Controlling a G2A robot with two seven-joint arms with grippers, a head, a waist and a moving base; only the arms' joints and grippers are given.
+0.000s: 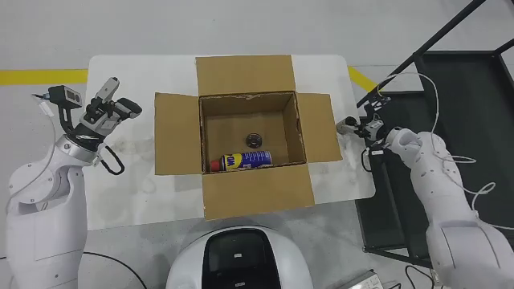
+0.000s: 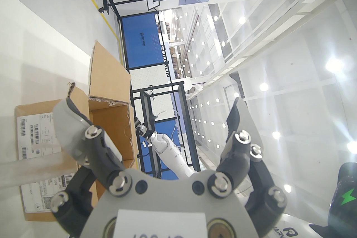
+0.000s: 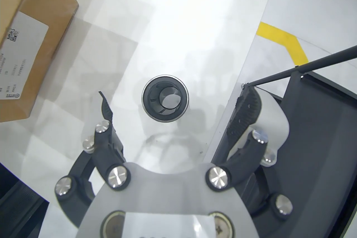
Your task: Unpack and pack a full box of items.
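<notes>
**Top view.** The box [image 1: 245,73] is standing open mid-table [image 1: 136,197], flaps spread. A can [image 1: 246,160] is lying inside against the near wall, its long axis running side to side toward both arms. A round item [image 1: 254,138] is lying just beyond it. The left gripper [image 1: 120,108] is hovering well left of the box. The right gripper [image 1: 353,125] is hovering at the table's right edge, just beside the right flap.

**Left wrist view.** The left gripper [image 2: 153,116] is standing with jaws apart, holding nothing. The box [image 2: 110,74] is lying ahead, toward one finger's side.

**Right wrist view.** The right gripper [image 3: 176,101] is standing with jaws wide apart and empty. A black ring [image 3: 165,98] is standing on end on the table [image 3: 178,13], ahead of the gap, bore facing the jaws. Assessment: the right arm is nearer, and a straight advance should bracket the ring.
</notes>
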